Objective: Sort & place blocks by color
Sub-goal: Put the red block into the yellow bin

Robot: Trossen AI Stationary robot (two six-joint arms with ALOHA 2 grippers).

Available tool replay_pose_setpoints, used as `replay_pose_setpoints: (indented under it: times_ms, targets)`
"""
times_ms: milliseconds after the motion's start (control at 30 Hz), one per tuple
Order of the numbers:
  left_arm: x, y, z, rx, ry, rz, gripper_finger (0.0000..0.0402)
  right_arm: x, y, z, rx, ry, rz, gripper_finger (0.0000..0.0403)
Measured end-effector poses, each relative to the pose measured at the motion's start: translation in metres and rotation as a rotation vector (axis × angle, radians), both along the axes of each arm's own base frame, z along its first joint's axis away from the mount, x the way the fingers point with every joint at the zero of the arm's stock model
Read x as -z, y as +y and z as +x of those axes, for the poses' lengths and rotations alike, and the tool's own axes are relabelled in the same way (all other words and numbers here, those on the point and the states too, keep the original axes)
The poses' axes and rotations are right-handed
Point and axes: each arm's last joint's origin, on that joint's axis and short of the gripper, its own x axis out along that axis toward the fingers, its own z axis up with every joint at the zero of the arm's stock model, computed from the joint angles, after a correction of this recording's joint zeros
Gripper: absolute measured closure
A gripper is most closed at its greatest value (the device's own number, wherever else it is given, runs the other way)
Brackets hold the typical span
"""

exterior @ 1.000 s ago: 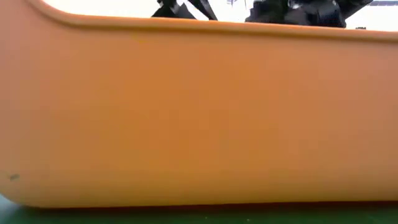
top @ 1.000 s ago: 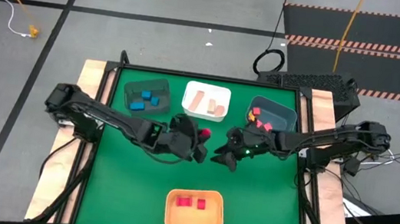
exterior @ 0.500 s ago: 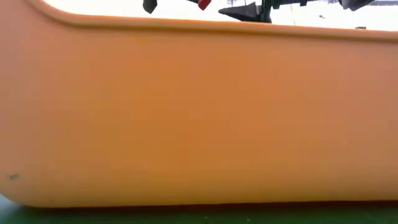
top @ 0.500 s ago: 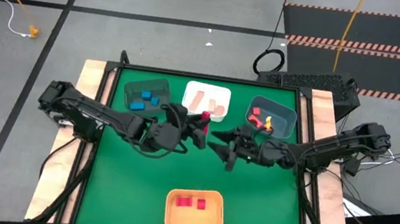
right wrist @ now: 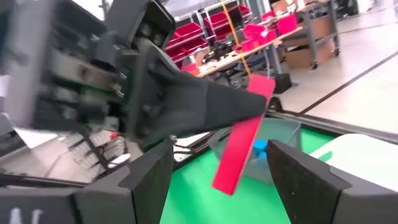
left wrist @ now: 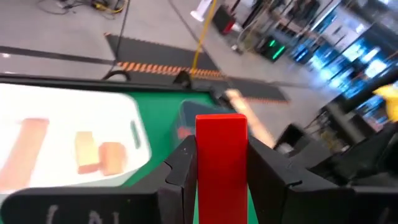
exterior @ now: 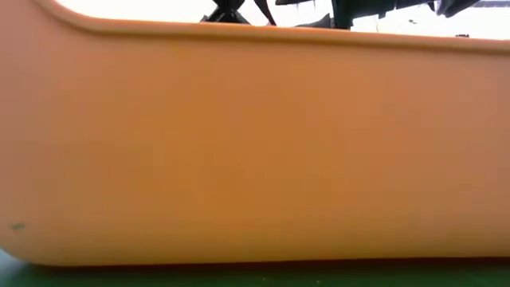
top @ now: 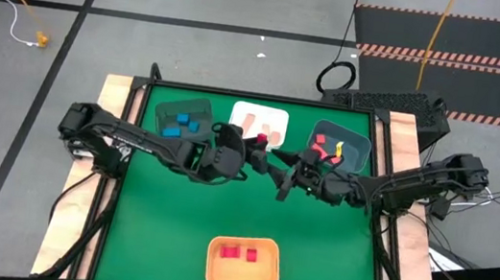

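My left gripper (top: 257, 147) hangs above the table near the white bin (top: 277, 117), shut on a red bar block (left wrist: 221, 146) that also shows in the right wrist view (right wrist: 244, 130). My right gripper (top: 280, 178) is open, level and close in front of it, its fingers (right wrist: 149, 180) apart on either side of the bar's lower end without touching it. Blue blocks (top: 179, 127) lie in the dark green bin, tan blocks (left wrist: 93, 152) in the white bin, red ones (top: 239, 252) in the orange bin. My left gripper pinches the red bar between its two fingers (left wrist: 184, 163) on two opposite long faces (left wrist: 205, 168). Seen from the right wrist, the fingers lie across the bar near its upper end (right wrist: 258, 93). The bar slants down below them, lifted clear of the table.
A blue-grey bin (top: 355, 152) with red and yellow pieces stands at the far right. The orange bin (top: 212, 266) sits near the front edge, and its wall (exterior: 255, 143) fills the low view. Green mat (top: 163, 216) lies open between the bins.
My left gripper has carried the red bar toward the far edge, close to the white bin, and rolled its wrist. My right gripper has risen clearly and tipped up from pointing downward to level, facing the bar.
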Motion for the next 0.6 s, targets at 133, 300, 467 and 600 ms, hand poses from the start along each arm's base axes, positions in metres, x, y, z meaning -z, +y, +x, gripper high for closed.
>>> replay_pose_setpoints:
  times_ms: [133,300,467,600]
  targets:
    - [0.005,0.002,0.003,-0.013,0.0,-0.016,0.0297,0.002,-0.005,0.001,0.018,0.041,-0.05,0.0151]
    - [0.003,0.004,0.003,-0.03,-0.01,-0.009,0.0297,0.0,-0.011,0.001,0.039,0.045,-0.095,0.0151]
    - [-0.001,0.005,0.008,-0.021,-0.064,0.002,0.0297,0.002,-0.016,0.003,0.033,0.056,-0.099,0.0151]
    - [0.002,0.005,0.008,-0.016,-0.042,0.013,0.0297,0.003,-0.016,0.003,0.032,0.056,-0.094,0.0151]
